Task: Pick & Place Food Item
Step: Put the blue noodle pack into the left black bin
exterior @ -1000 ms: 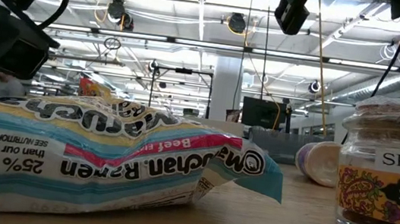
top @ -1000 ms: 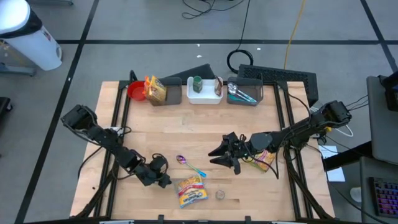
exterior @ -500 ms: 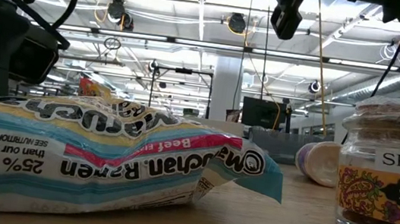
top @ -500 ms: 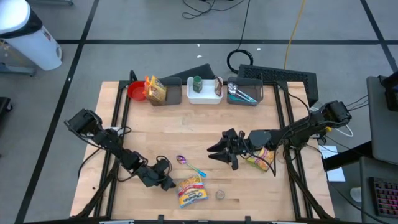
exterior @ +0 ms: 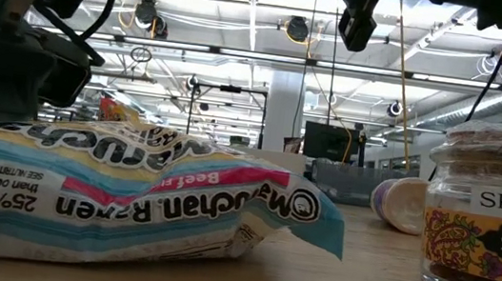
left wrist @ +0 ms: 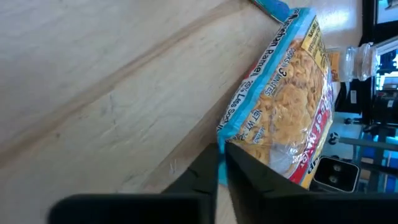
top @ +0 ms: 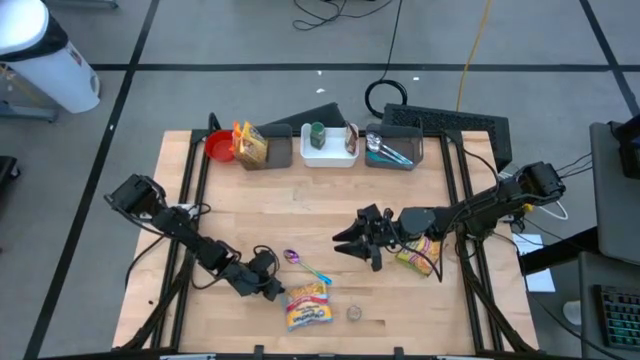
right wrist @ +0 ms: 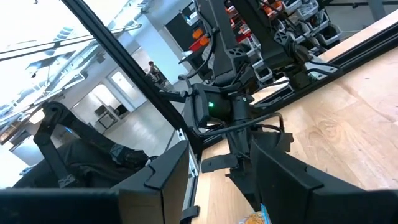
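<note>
The left tool (left wrist: 221,163) is pinching the blue edge seam of the ramen packet (top: 307,306), which lies flat on the tabletop (top: 300,215) near its front edge (a small spice jar (top: 354,313) stands just beside it). The right tool (top: 350,246), fingers spread, hovers mid-table, empty.

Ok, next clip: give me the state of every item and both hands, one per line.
Left hand: shut on the corner of the ramen packet.
Ramen packet: lying flat on the table, pinched at one edge.
Right hand: open, empty, above mid-table.
Spice jar: upright, lid on.
Spoon: lying flat beside the ramen packet.
Snack bag: lying under the right arm.
Green-lidded jar: upright in the white tray.
</note>
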Robot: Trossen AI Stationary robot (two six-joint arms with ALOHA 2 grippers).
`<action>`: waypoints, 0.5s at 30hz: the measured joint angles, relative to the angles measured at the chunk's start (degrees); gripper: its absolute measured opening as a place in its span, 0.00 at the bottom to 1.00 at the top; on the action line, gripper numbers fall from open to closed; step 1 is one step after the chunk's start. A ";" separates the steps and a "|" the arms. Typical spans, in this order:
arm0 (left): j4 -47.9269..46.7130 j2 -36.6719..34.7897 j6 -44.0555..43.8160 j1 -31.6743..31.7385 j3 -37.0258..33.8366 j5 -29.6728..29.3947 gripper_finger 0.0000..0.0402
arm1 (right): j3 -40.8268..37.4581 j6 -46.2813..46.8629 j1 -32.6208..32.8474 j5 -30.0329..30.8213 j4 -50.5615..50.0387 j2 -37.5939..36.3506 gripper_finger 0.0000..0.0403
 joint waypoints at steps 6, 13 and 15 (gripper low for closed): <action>0.66 -0.18 2.49 1.15 -0.11 1.06 0.02 | 0.00 -0.19 0.00 0.00 -0.06 0.00 0.41; -0.67 -4.15 10.33 3.97 -0.60 12.57 0.01 | 0.00 -2.52 0.00 -0.15 -0.09 0.00 0.41; -2.22 -6.83 11.31 4.73 -0.50 13.38 0.01 | 0.00 -3.33 0.00 -0.15 -0.07 0.00 0.41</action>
